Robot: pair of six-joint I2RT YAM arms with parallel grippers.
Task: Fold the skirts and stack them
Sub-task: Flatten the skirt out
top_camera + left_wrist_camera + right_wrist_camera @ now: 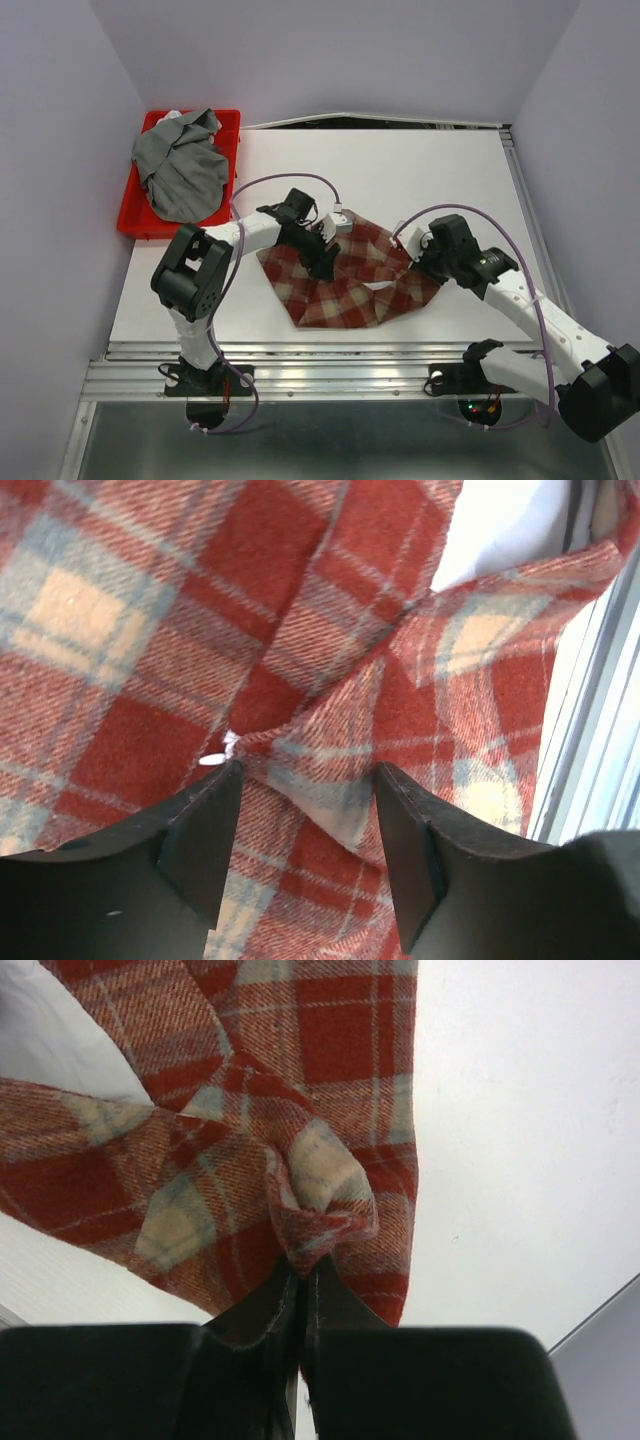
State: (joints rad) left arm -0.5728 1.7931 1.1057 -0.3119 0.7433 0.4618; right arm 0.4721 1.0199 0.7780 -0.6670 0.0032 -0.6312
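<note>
The red-and-cream plaid skirt [350, 280] lies rumpled on the white table [420, 170], between both arms. My left gripper [325, 262] is open and low over the skirt's left part; in the left wrist view [305, 780] a raised fold of the plaid cloth [330, 710] sits between the spread fingers [205, 830]. My right gripper [412, 262] is shut on a bunched edge of the plaid skirt [320, 1210] at its right side. The grey pleated skirt [180, 165] lies crumpled in the red tray [228, 125] at the back left.
The table's near edge has a metal rail [330, 370]. Purple walls close in on the left, the back and the right. Bare table lies behind and to the right of the plaid skirt.
</note>
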